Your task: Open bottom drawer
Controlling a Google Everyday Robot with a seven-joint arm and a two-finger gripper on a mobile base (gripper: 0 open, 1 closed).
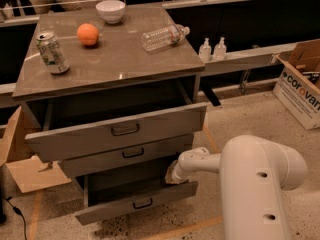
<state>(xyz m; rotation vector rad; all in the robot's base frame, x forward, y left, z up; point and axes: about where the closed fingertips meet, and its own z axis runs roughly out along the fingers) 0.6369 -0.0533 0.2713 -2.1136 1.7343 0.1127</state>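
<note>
The bottom drawer (135,203) is grey metal with a slim front panel and a small dark loop handle (143,203). It stands pulled out from the cabinet, lowest of three. My gripper (172,178) sits at the drawer's right end, just above the top edge of its front panel; my white arm (260,184) hides the fingers. The middle drawer (125,154) is nearly closed. The top drawer (117,130) is pulled well out.
On the cabinet top (115,59) are a can (51,53), an orange (87,34), a white bowl (110,10) and a lying plastic bottle (164,37). A cardboard box (302,84) stands at right; flat cardboard (25,169) lies at left. Two small bottles (212,49) sit on a ledge.
</note>
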